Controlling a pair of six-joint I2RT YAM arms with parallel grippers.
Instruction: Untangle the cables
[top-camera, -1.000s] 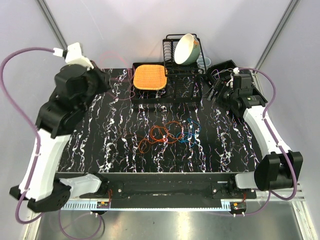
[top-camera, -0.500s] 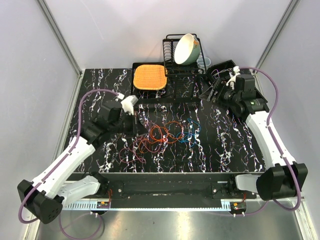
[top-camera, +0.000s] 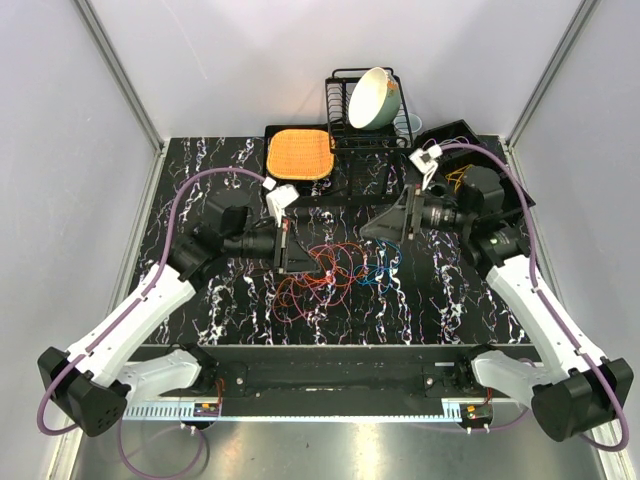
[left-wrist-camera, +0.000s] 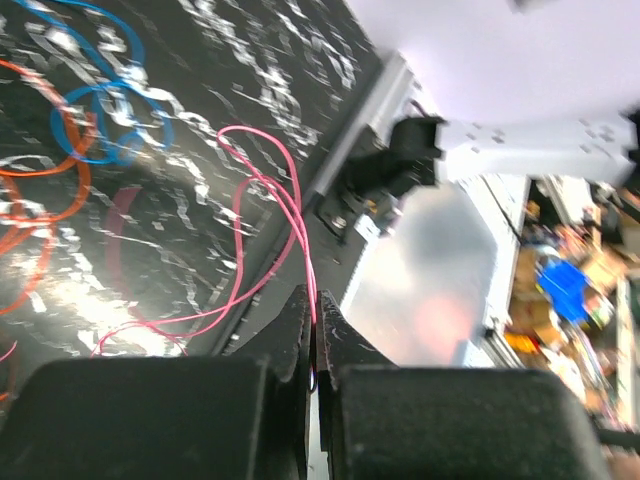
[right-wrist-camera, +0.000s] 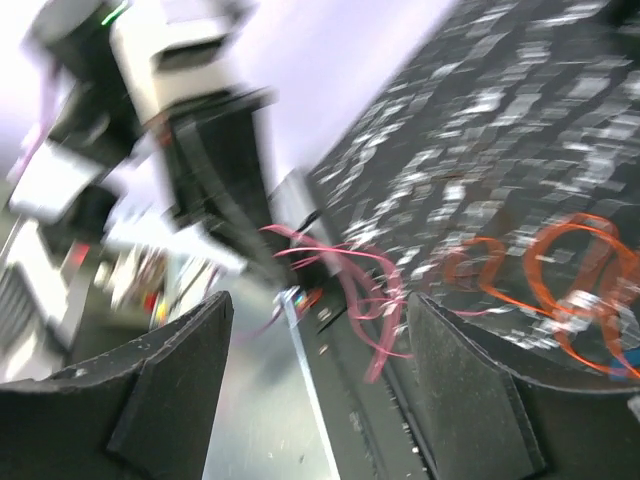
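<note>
Top view first: the cables (top-camera: 338, 266) lie in a loose tangle at the middle of the black marbled table (top-camera: 200, 190), with orange, red and blue loops overlapping. Both arms reach in over them. The left gripper (top-camera: 320, 260) sits at the left edge of the tangle, and the right gripper (top-camera: 372, 230) hangs just above its upper right side.

On the left wrist view, the jaws are pressed tight together at bottom centre, and a pink cable (left-wrist-camera: 268, 200) is pinched right between them. It runs up from the fingers (left-wrist-camera: 292, 330) into a long loop over the table edge. A blue cable (left-wrist-camera: 100, 100) curls in the upper left of that frame, and orange cables (left-wrist-camera: 40, 200) lie along the left side.

The right wrist view is blurred, but the claw is plainly wide, with its two fingers (right-wrist-camera: 180, 390) standing far apart at the bottom and nothing between them. Pink strands hang in the middle of the frame, above that gap. Orange loops lie on the table at the right.

At the back of the table in the top view, a black dish rack (top-camera: 350, 140) holds a pale bowl (top-camera: 373, 97) on its side. An orange mat (top-camera: 298, 153) lies on a dark tray just left of it.
</note>
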